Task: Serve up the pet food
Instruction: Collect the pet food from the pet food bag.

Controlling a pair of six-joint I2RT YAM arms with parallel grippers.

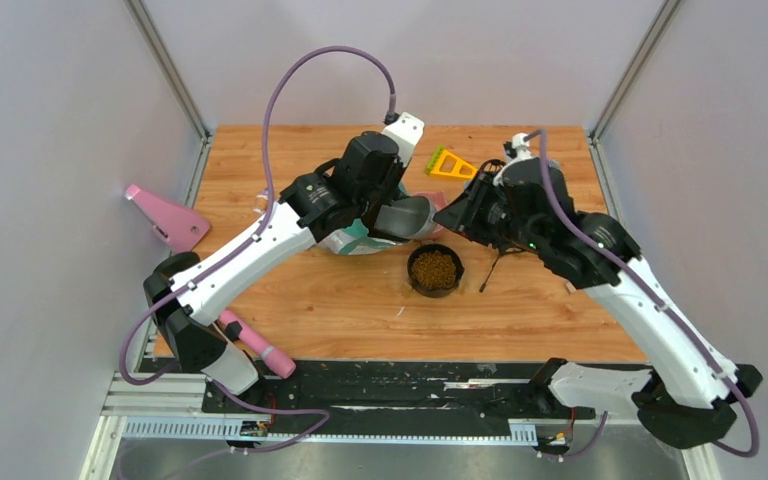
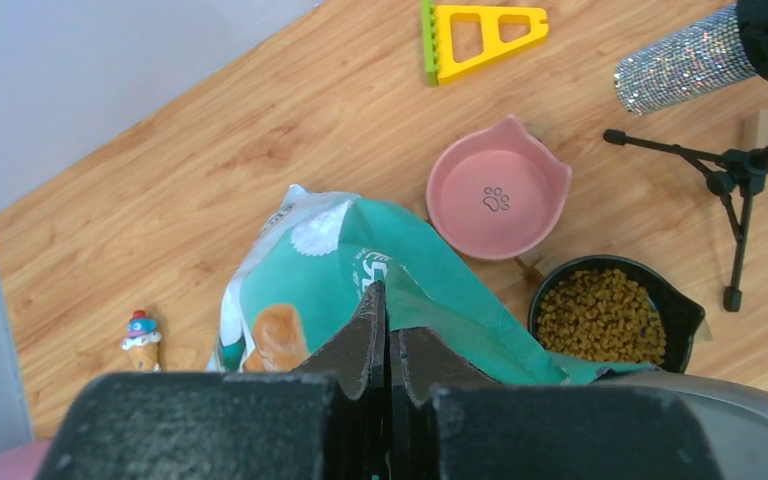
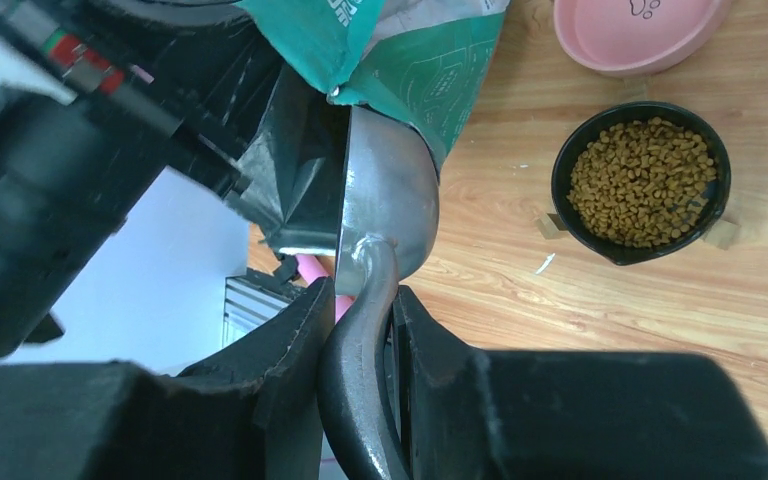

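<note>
From where I stood, the job looked partly done. The black bowl (image 3: 563, 150) on the worktop (image 1: 340, 300) already held pet food (image 3: 640, 180), brown kibble lying below the rim. Just beside it, the pink bowl (image 2: 500, 190) held nothing. I guessed that bowl was the serving left to do.

The left end effector (image 2: 388, 320) was squeezed fully together and seemed to pinch an edge of the teal-and-white bag (image 2: 420, 280), lifting its mouth. The right end effector (image 3: 363, 300) was narrowed around the handle of the grey scoop (image 3: 385, 190). The scoop's cup sat at the bag's opening, and I couldn't tell whether it had any kibble in it.

The bag showed a golden dog and some white lettering too creased to read. The pink bowl had a paw print on its floor.
</note>
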